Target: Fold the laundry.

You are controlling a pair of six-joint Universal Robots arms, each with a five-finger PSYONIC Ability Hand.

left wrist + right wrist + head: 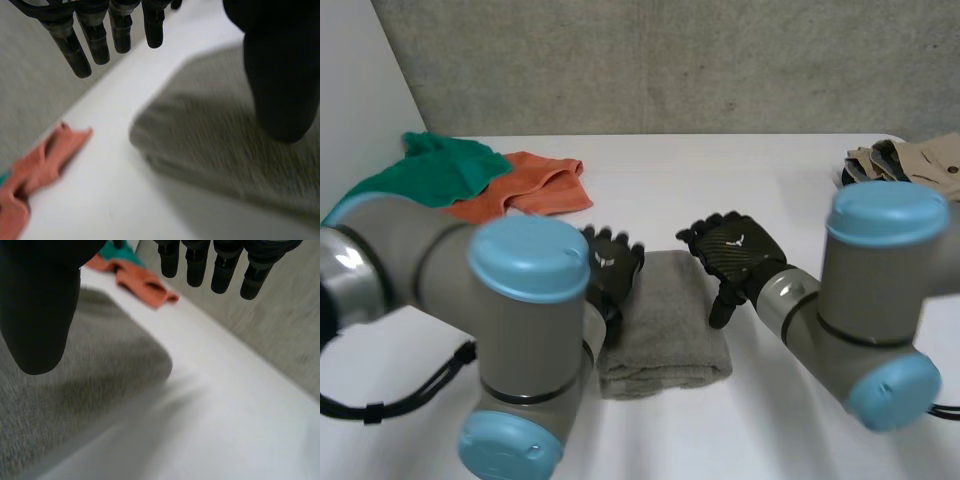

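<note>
Lying folded, grey towel [665, 320]: judged soft, light; best pinched at corners. Flanked by left hand [610, 270], right hand [735, 250], both spread, empty.

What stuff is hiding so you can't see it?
Head view: left arm covers part of the left hand and part of the grey towel's left edge.
Head view: the edge and right arm cut off the beige clothes.
Right wrist view: right hand's thumb hides most of the green cloth.
</note>
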